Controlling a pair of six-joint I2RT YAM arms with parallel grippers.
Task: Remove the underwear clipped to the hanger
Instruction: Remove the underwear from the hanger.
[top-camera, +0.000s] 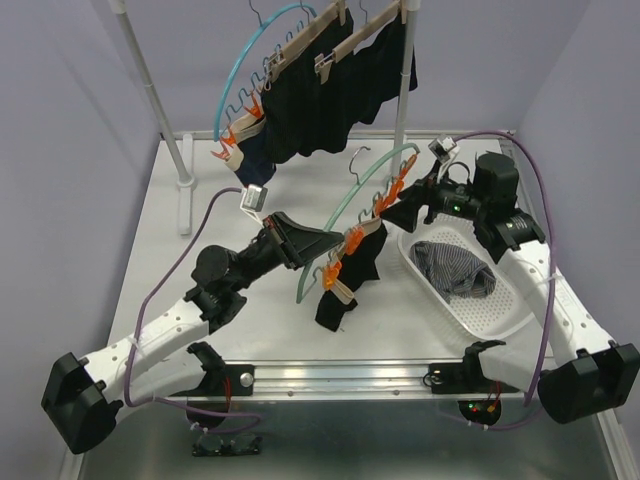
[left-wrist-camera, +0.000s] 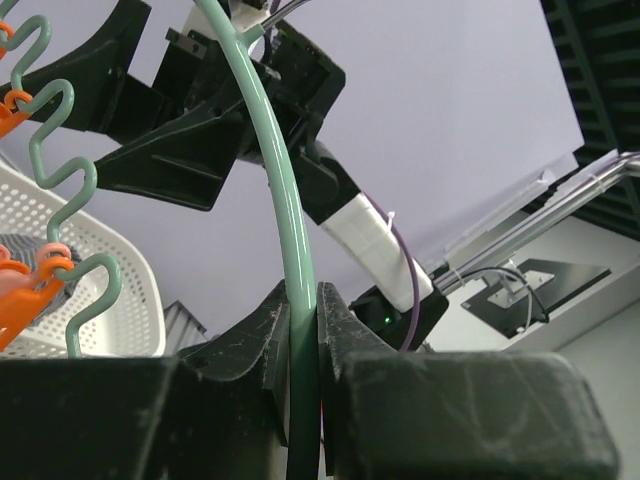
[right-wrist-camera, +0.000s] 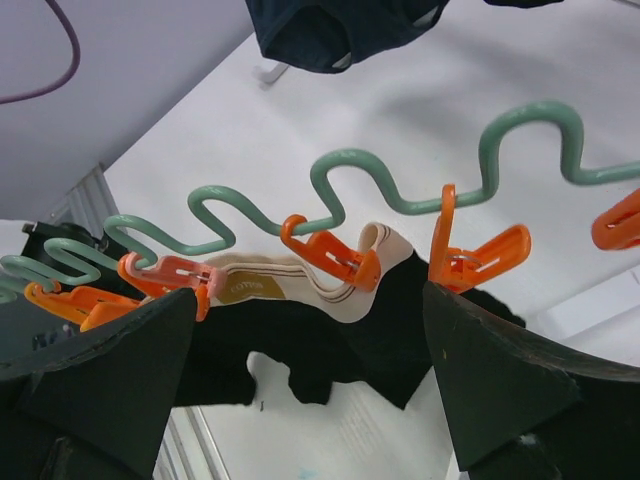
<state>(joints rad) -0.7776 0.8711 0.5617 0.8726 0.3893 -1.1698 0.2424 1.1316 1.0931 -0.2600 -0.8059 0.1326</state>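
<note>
At counter (top-camera: 400, 330) centre: underwear (top-camera: 352, 268), black, clipped to green hanger (left-wrist-camera: 285, 200); left claw (left-wrist-camera: 303, 325) clamped shut on its rod; right claw (right-wrist-camera: 310, 340) spread wide, empty. Recommended: squeeze orange clip (right-wrist-camera: 335, 255) squarely, draw cloth free.

Top view overhead; wrist views close, sharing green hanger (left-wrist-camera: 300, 290).

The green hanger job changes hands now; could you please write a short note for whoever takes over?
Left gripper: shut on the green hanger, holding it up.
Right gripper: open, facing the orange clips, nothing held.
Done: one striped garment lies in the white basket.
To do: black underwear with a beige waistband hangs clipped to the green hanger; more dark underwear hangs on the rack behind.
</note>
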